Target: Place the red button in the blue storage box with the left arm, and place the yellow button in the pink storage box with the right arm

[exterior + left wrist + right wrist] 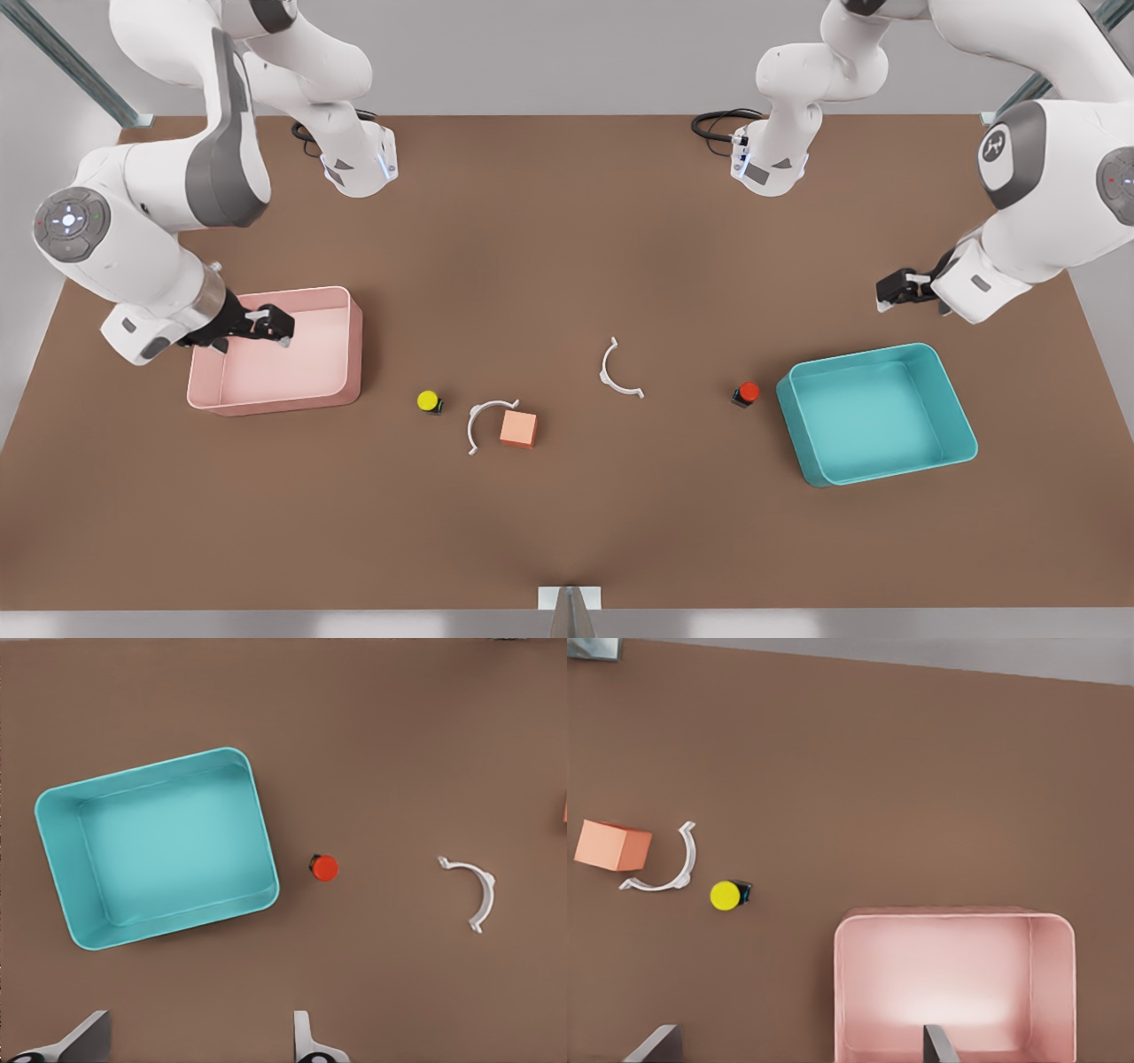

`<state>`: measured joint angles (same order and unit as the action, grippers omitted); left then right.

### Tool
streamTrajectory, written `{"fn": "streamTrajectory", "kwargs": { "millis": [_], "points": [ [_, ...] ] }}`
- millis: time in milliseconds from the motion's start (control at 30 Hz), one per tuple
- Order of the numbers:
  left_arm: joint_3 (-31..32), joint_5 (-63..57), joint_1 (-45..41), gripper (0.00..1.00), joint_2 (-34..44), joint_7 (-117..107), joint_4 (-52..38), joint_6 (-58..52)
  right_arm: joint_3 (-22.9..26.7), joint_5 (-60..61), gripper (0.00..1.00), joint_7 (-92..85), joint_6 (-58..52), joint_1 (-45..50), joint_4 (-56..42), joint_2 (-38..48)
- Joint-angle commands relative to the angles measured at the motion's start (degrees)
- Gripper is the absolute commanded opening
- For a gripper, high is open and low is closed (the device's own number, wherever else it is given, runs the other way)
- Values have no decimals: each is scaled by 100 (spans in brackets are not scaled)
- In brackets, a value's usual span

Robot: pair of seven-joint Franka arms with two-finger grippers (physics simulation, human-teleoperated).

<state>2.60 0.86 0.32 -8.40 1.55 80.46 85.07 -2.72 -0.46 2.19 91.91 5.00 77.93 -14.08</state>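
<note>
Front view, right gripper point(270, 326): hangs above the pink box point(353, 341) near the tabletop's left edge, fingers spread and holding nothing; it looks staged to reach for its button.
Yellow button point(428, 400): round yellow cap on a small dark base, upright on the tabletop just right of the pink box, not yet picked.
Clutter: a white clip point(483, 421) curls beside an orange cube point(518, 429); a second clip point(613, 370) lies mid-table.
Red button point(747, 393): round red cap, dark base, just left of the blue box point(961, 425).
Left gripper point(897, 291): waits near the right edge, beyond the blue box; in the left wrist view its fingers point(306, 1041) stand apart, empty.
</note>
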Motion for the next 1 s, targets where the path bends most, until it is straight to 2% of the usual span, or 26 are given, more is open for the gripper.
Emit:
{"fn": "streamTrajectory", "kwargs": {
  "millis": [0, 67, 100, 133, 167, 200, 233, 267, 367, 500, 567, 733, 967],
  "points": [
    [4, -60, -5, 100, -4, 180, 4, 185, 9, 20, 100, 194, -15, 36, -50, -69],
    [22, -77, -339, 100, -223, -1283, -22, 211, 17, 98, 100, -43, -42, 342, -531, -770],
    [22, 124, -585, 100, -373, -3790, 4, 676, -70, 353, 99, -105, -68, 598, -796, -1439],
    [22, 353, -673, 100, -549, -5364, 48, 1054, -123, 380, 98, -96, 2, 906, -972, -1923],
    [22, 353, -928, 100, -567, -6946, 416, 1669, -281, 407, 100, -52, 862, 1020, -262, -1880],
    [22, 345, -1069, 100, -505, -8072, 891, 2425, -465, 389, 100, -35, 2925, 1012, 1504, -1475],
    [22, 371, -1157, 100, -505, -8872, 1155, 2838, -501, 275, 100, 1, 3535, 1108, 1770, -1694],
    [13, 459, -1166, 100, -523, -9522, 1384, 3190, -536, 257, 100, 36, 4018, 1187, 1603, -2090],
    [13, 441, -1245, 100, -514, -11755, 2122, 4446, -413, 73, 100, 44, 4440, 1152, 1612, -2152],
    [13, 424, -1324, 100, -259, -12196, 3748, 5853, -255, -50, 100, 45, 4784, 1152, 1726, -2169],
    [21, 433, -1368, 100, -303, -12257, 4109, 5977, -325, -77, 100, 44, 4766, 1152, 1928, -2178],
    [-137, 406, -1297, 100, -1024, -11783, 4144, 5977, -237, -68, 100, -17, 4757, 1135, 2069, -2231],
    [-225, 397, -1262, 100, -1384, -11352, 3872, 5898, -229, -68, 100, -26, 4880, 1152, 2385, -2319]
  ]
}}
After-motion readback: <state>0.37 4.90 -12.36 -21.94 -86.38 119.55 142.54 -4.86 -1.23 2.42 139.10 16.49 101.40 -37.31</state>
